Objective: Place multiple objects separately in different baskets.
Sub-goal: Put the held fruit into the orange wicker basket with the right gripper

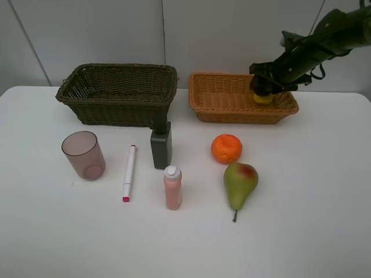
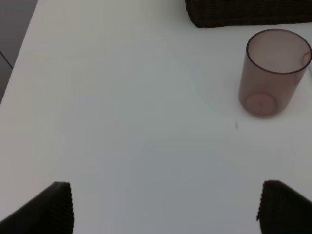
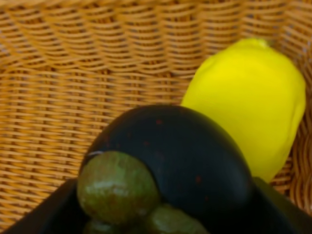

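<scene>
My right gripper point(image 1: 265, 87) hangs over the right end of the orange-tan basket point(image 1: 226, 110), shut on the dark green round fruit point(image 3: 180, 156). The yellow lemon point(image 3: 253, 102) lies in that basket point(image 3: 73, 97) right beside the fruit, and shows under the gripper as the lemon point(image 1: 264, 99). On the table stand the pinkish cup point(image 1: 84, 154), dark green bottle point(image 1: 161, 145) and pink bottle point(image 1: 173, 187); the marker point(image 1: 128, 172), orange point(image 1: 226, 148) and pear point(image 1: 240, 182) lie there. My left gripper point(image 2: 163, 207) is open over bare table, near the cup point(image 2: 273, 73).
The dark olive-brown basket point(image 1: 116, 98) stands at the back left with nothing showing inside; its corner point(image 2: 243, 14) is behind the cup. A grey wall rises behind the table. The table's left edge point(image 2: 19, 58) runs close to my left gripper.
</scene>
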`<state>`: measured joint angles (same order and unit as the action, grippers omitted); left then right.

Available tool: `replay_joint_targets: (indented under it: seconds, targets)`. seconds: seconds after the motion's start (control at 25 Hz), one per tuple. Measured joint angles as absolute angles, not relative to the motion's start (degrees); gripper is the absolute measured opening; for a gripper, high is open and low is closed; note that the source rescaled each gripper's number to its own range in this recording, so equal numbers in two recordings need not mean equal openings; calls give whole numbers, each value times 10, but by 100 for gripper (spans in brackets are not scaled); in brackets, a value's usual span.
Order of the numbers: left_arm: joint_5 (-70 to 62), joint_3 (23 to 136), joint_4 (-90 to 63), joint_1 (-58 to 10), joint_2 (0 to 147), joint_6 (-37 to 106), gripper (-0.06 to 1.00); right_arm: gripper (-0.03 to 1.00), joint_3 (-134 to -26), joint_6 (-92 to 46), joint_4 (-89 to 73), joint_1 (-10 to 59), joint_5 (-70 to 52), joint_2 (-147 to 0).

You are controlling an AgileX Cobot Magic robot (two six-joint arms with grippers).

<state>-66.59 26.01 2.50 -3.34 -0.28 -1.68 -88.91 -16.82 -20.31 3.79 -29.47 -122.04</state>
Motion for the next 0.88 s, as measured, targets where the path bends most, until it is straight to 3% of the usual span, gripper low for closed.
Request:
replay_joint_targets:
  seconds: [0.6, 0.64, 0.72, 0.8, 0.88]
  targets:
    - [-666, 260, 25, -33, -3, -17, 100, 21, -889, -171, -201, 74, -287, -1224]
    - [-666, 260, 25, -33, -3, -17, 100, 26, -889, -172, -197, 79, -287, -1224]
    - [-666, 260, 25, -33, -3, -17, 100, 56, -889, -172, -186, 86, -286, -1224]
    - [-666, 260, 25, -33, -3, -17, 100, 76, -889, -172, -176, 88, -286, -1224]
    - [-666, 260, 25, -33, -3, -17, 100, 85, -889, -172, -171, 89, -287, -1224]
